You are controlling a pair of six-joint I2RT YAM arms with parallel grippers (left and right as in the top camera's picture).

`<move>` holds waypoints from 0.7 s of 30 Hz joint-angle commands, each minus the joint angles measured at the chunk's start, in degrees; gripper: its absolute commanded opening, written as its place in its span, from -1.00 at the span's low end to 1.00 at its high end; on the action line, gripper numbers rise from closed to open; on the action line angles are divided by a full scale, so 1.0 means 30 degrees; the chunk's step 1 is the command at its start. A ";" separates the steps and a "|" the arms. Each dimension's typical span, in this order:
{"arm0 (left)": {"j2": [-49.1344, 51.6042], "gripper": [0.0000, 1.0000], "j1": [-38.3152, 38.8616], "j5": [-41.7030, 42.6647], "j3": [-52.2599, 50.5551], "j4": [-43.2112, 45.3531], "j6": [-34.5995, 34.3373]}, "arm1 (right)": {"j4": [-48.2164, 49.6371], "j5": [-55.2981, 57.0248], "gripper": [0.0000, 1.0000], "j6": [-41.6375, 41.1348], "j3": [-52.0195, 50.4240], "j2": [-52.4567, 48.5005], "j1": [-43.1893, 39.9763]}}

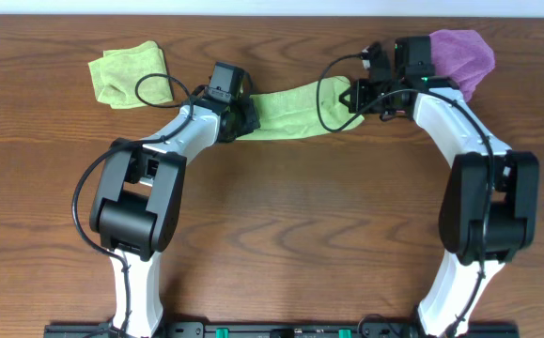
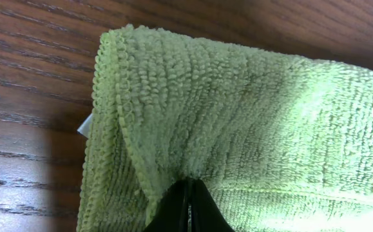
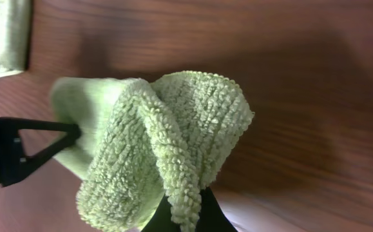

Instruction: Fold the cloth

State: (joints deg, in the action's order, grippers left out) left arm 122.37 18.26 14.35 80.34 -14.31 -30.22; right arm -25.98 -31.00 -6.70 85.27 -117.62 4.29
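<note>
A light green terry cloth (image 1: 290, 111) is stretched in a band between my two grippers at the back of the table. My left gripper (image 1: 243, 120) is shut on its left end; in the left wrist view the cloth (image 2: 238, 109) puckers into the closed fingers (image 2: 187, 193). My right gripper (image 1: 358, 94) is shut on its right end; in the right wrist view the cloth (image 3: 167, 135) hangs bunched and lifted off the wood above the fingers (image 3: 185, 209).
A second green cloth (image 1: 129, 71) lies crumpled at the back left and shows in the right wrist view (image 3: 6, 32). A purple cloth (image 1: 464, 56) lies at the back right behind the right arm. The wooden table (image 1: 300, 235) spreads toward the front.
</note>
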 commanded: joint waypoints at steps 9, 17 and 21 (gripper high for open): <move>0.0240 -0.88 -0.0262 -0.0262 0.0816 -0.0160 0.0138 | 0.1501 -0.0029 -0.97 -0.0758 0.0058 0.0386 0.2506; 0.0240 -0.88 -0.0393 -0.0262 0.0816 -0.0160 0.0153 | 0.3169 0.0219 -0.97 -0.1909 0.0058 0.0386 0.4022; -0.0007 -0.88 -0.0546 -0.0262 0.0816 -0.0270 0.0226 | 0.3322 0.0692 -0.97 -0.1916 0.0058 0.0386 0.4583</move>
State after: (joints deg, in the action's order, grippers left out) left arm 122.37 17.23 14.17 81.17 -14.76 -30.15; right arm -16.38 -30.15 -10.98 85.27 -117.14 16.78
